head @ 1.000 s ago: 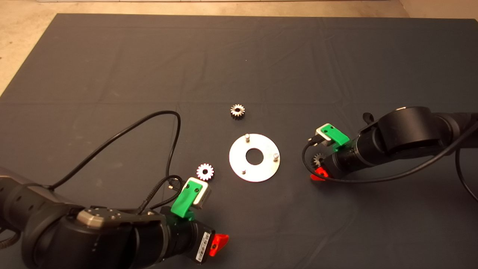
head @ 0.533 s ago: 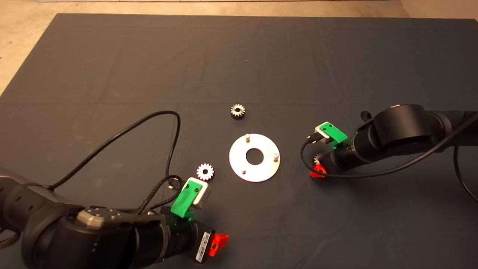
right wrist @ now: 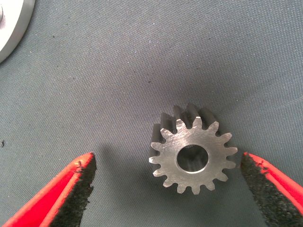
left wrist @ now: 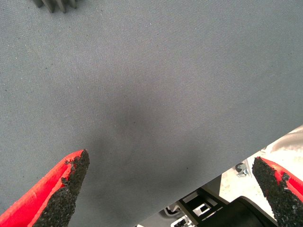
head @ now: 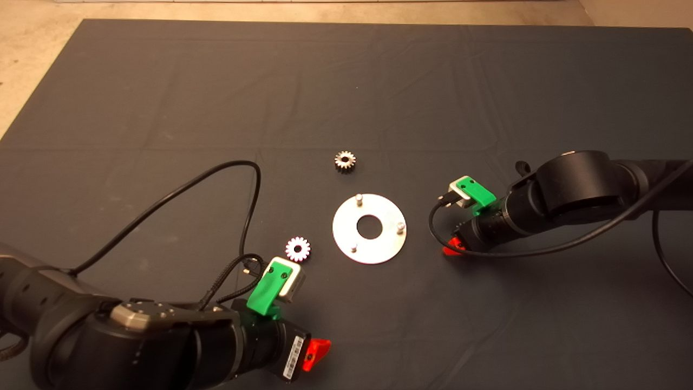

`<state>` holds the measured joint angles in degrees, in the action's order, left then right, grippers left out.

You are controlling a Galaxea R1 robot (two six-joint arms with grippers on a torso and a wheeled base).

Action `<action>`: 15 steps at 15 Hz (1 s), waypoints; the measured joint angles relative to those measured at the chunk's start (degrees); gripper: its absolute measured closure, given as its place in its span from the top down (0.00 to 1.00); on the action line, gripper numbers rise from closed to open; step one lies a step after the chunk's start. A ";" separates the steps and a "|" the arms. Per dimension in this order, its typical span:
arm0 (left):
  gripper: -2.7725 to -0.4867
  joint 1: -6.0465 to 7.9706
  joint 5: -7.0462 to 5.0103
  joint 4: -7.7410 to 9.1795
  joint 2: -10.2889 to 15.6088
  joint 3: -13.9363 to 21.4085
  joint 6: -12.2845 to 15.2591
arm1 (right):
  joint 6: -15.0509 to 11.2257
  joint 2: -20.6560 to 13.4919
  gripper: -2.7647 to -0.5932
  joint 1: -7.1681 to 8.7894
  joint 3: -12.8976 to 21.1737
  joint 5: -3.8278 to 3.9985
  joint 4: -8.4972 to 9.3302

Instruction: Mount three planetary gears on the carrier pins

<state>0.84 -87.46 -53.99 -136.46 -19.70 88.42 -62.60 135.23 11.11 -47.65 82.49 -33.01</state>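
Note:
The silver disc (head: 379, 246) lies mid-mat with three upright carrier pins (head: 358, 199), (head: 400, 226), (head: 353, 248), all bare. One planetary gear (head: 344, 161) lies flat behind the disc and another (head: 298, 248) to its left. The third gear (right wrist: 191, 135) lies flat on the mat between the open fingers of my right gripper (right wrist: 168, 161); in the head view it is hidden under that gripper (head: 456, 241), just right of the disc. My left gripper (head: 316, 352) is open and empty over the mat at the near edge, also shown in its wrist view (left wrist: 169, 161).
The disc's rim (right wrist: 12, 23) shows at the edge of the right wrist view. A gear's teeth (left wrist: 54, 4) show at the edge of the left wrist view. The left arm's black cable (head: 216, 173) loops over the mat left of the disc. The mat's near edge (left wrist: 246, 156) lies by the left gripper.
My right gripper has moved a little left toward the disc and now covers the third gear in the head view. The left arm, the disc and the other two gears have not moved.

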 joint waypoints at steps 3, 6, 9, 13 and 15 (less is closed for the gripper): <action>0.87 0.00 0.00 0.00 0.00 0.00 0.00 | 0.22 0.00 0.69 0.00 -0.13 0.01 0.00; 0.87 0.00 0.00 0.00 0.00 0.00 0.00 | 0.41 0.00 0.61 0.00 -0.16 0.02 0.00; 0.87 0.00 0.00 0.00 0.00 0.00 0.00 | 0.45 -0.03 0.53 0.00 -0.16 0.02 0.00; 0.87 0.00 0.00 0.00 0.00 0.00 -0.35 | 1.05 -0.15 0.46 0.00 -0.17 0.22 0.00; 0.87 0.00 0.00 0.00 0.00 0.00 -0.41 | 1.30 -0.20 0.45 0.00 -0.20 0.24 0.00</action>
<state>0.84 -87.46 -53.99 -136.46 -19.70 88.00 -61.29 135.04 11.11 -47.85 82.74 -33.01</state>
